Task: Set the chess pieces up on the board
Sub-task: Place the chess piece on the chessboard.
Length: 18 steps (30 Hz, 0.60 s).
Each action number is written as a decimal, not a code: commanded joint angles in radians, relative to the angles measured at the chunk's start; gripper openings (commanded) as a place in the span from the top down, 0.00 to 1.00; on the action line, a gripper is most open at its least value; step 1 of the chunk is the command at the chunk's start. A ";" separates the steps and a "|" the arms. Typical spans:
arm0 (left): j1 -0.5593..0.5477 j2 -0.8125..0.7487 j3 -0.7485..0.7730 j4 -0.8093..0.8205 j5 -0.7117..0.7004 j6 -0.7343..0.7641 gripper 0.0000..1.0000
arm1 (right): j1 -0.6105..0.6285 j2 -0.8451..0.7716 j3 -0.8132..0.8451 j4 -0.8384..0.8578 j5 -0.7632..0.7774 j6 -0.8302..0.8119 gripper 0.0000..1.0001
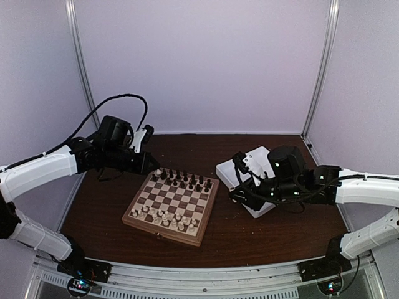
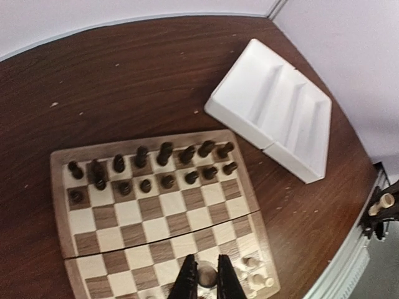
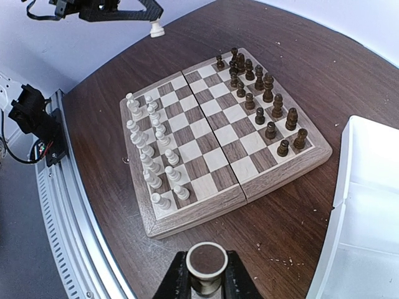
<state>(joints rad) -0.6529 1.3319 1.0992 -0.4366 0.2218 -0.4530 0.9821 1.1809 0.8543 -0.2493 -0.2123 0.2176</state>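
Dark brown wood, that's the table (image 1: 249, 240), with a metal rail (image 1: 206, 280) along its near edge where both arms are bolted. Going back from there you get a strip of bare wood, then one board (image 1: 161, 229) sitting skewed, roughly mid-table. Cream pieces (image 3: 149, 152) fill its two near rows. I count about fourteen, but they crowd together so don't quote me. Then four bare ranks, then sixteen dark pieces (image 2: 165, 154) in the two far rows.

There are two claws, each clamped on one cream piece. The right claw (image 3: 207, 277) hangs over bare wood between the board's right edge and the one white tray (image 2: 240, 124), which sits toward the table's far right corner. Its own camera only shows the round end of what it holds. The left wrist view catches that cream piece (image 2: 382, 204) side-on at the frame edge.

The left claw (image 2: 206, 274) is up around the board's left end. The right wrist view shows its cream piece (image 3: 156, 28) lifted well clear of the squares, which the top view doesn't settle. Bare wood also runs left of the board and behind it to the far edge.
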 commanded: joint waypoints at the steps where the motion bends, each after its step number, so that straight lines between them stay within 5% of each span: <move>1: 0.017 -0.067 -0.124 -0.036 -0.205 0.051 1.00 | 0.003 -0.032 -0.018 0.055 0.035 0.022 0.94; 18: 0.136 -0.110 -0.368 0.068 -0.260 -0.047 1.00 | 0.003 -0.050 -0.017 0.040 0.033 0.033 0.94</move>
<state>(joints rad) -0.5251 1.2373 0.7429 -0.4343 -0.0154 -0.4847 0.9821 1.1465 0.8436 -0.2298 -0.2008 0.2401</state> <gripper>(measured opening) 0.063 0.170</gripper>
